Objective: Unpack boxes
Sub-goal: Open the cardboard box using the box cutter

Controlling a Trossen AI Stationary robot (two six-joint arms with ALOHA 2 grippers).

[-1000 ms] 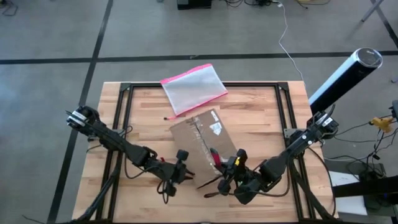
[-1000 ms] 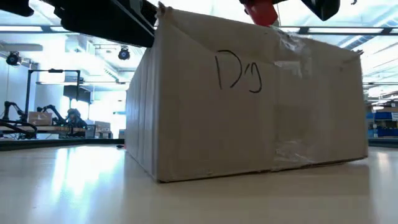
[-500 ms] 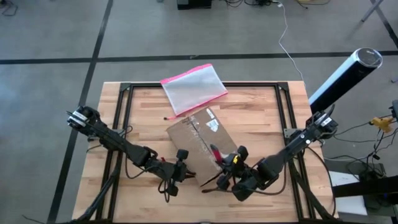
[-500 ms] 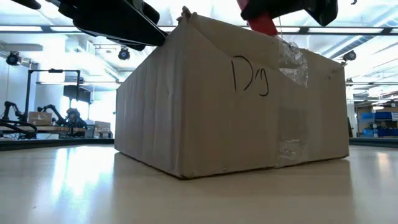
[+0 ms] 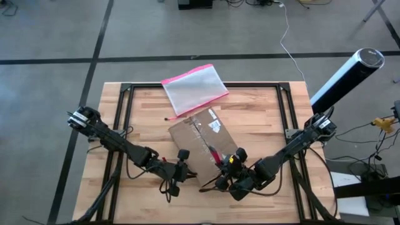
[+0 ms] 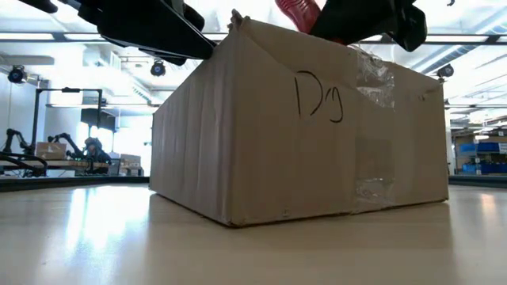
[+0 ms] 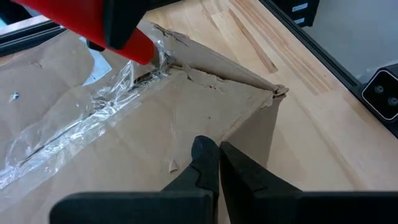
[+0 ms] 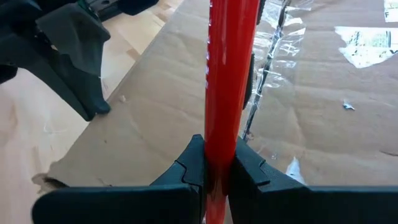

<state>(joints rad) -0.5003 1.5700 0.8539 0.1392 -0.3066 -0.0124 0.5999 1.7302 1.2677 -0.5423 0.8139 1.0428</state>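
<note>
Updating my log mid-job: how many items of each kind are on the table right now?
Cardboard box: 1
Pink-edged zip pouch: 1
Red tool, shut in the right gripper: 1
Total: 3

A brown cardboard box (image 5: 203, 142) sits mid-surface (image 5: 256, 119). At its 12 o'clock lies a pink-edged pouch (image 5: 194, 88). The left gripper (image 5: 181, 164) is at its 7 o'clock; the right gripper (image 5: 226, 167), at 5 o'clock, grips a red tool (image 5: 214, 155).
</note>
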